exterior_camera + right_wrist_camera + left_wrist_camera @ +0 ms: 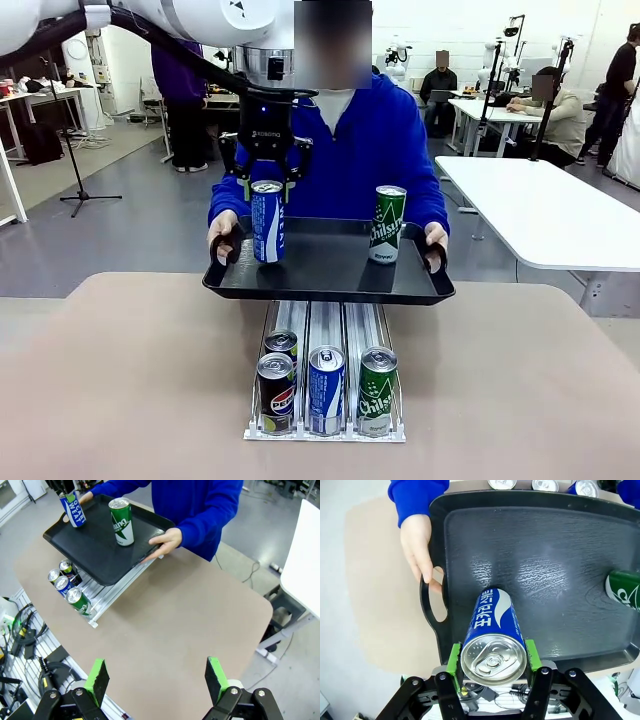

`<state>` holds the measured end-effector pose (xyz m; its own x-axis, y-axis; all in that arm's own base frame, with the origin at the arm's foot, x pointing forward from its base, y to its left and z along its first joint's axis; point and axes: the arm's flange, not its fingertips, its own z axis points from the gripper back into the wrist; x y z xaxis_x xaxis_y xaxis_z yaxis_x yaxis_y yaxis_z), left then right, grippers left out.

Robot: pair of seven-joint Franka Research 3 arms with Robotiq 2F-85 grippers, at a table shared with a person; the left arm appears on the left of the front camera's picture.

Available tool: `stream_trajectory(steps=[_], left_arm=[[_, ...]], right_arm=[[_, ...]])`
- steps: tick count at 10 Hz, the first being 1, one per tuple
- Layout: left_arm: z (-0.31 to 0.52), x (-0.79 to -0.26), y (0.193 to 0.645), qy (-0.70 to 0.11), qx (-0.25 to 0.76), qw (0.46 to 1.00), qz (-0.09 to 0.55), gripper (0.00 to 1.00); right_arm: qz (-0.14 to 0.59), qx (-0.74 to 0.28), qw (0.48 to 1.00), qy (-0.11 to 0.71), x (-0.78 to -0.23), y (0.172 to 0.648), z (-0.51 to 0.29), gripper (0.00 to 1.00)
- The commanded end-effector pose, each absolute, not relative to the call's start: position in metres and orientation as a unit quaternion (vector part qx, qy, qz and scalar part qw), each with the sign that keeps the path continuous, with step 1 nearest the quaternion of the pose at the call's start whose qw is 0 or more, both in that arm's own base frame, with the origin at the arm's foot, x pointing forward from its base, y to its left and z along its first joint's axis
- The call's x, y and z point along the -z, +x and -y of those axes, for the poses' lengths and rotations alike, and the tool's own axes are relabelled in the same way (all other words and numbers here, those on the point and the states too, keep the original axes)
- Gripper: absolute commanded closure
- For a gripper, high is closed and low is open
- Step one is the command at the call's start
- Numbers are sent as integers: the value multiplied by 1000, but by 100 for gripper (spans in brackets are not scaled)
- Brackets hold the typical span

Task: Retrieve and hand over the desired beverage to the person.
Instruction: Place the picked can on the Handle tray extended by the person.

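Note:
The person (365, 150) in a royal-blue hoodie holds a black tray (330, 285) over the far side of the table with both hands. My left gripper (267, 180) is shut on the top of a blue and white can (267, 222), which stands upright on the tray's left part. From the left wrist camera the blue can (492, 635) sits between the green pads (453, 657), its base on the tray (545, 555). A green can (386, 224) stands on the tray's right part. My right gripper (156, 680) hangs open high above the table, holding nothing.
A metal rack (325, 420) at the table's middle holds several cans in lanes: a dark one (276, 393), a blue one (326, 390) and a green one (377, 391) in front. The person's hand (420, 550) grips the tray handle close to my left gripper. White tables stand at right.

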<state>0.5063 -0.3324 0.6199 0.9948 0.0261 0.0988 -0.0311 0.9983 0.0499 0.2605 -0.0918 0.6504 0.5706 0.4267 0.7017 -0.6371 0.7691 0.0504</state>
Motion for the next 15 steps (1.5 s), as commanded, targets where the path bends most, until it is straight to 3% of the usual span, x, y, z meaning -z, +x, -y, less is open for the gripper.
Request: stream_trajectory(steps=[1,5,6,12,15], left_arm=[[336,-626,514,37,-11,998,46,42],[335,-618,517,31,-3,999,31,42],[335,-620,517,27,-1,999,31,0],[329,-628,510,17,4,999,39,0],[318,-652,457,10,66,995,77,0]], right_arm=[[349,-304,874,150,-649,263,91,0],[349,-304,874,150,-649,263,91,0],[349,-304,874,150,-649,263,91,0],[349,-304,874,150,-649,263,91,0],[349,-304,874,150,-649,263,91,0]])
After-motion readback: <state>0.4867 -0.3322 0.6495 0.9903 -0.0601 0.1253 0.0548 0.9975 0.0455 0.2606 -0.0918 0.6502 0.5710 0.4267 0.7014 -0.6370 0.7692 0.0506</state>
